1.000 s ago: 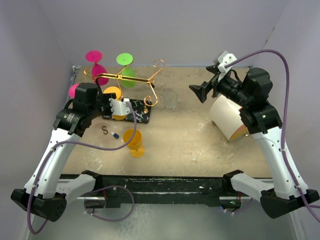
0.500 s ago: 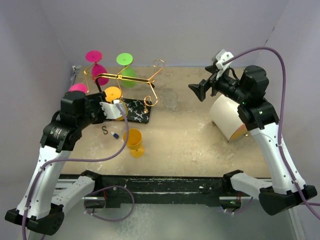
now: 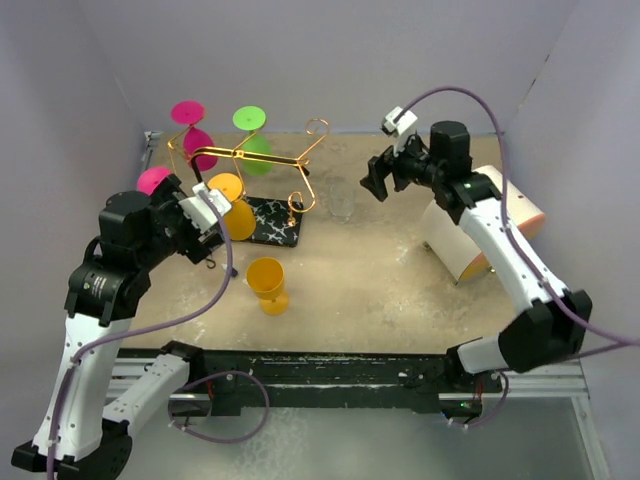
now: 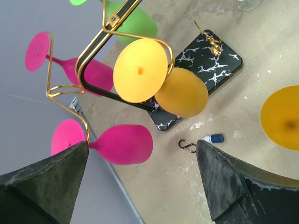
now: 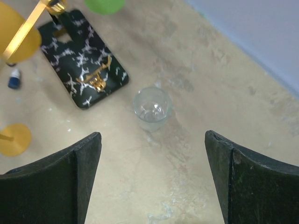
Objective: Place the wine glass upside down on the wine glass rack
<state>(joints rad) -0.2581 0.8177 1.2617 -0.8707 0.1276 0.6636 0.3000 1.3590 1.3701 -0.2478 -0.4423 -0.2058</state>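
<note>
Hanging upside down on the wine glass rack (image 4: 111, 21), near the far left corner of the table (image 3: 380, 290): an orange wine glass (image 4: 180, 91), foot caught in a gold wire loop, bowl just above the black base (image 4: 219, 51) with white veins. Sharing the rack with two pink glasses (image 4: 124, 143) and a green glass (image 4: 138, 25), all upside down. Tan, scuffed tabletop; pale purple-grey walls around. Standing nearer the front edge, a second orange glass (image 3: 267, 280). Sitting toward the middle of the far edge, a small clear glass (image 5: 152, 108); cannot tell if anything is inside. Lying by the right edge, a white tube (image 3: 445, 235). Left gripper (image 4: 142, 149) fingers wide apart, holding nothing, just in front of the rack. Right gripper (image 5: 153, 135) fingers wide apart as well, up above the clear glass.
</note>
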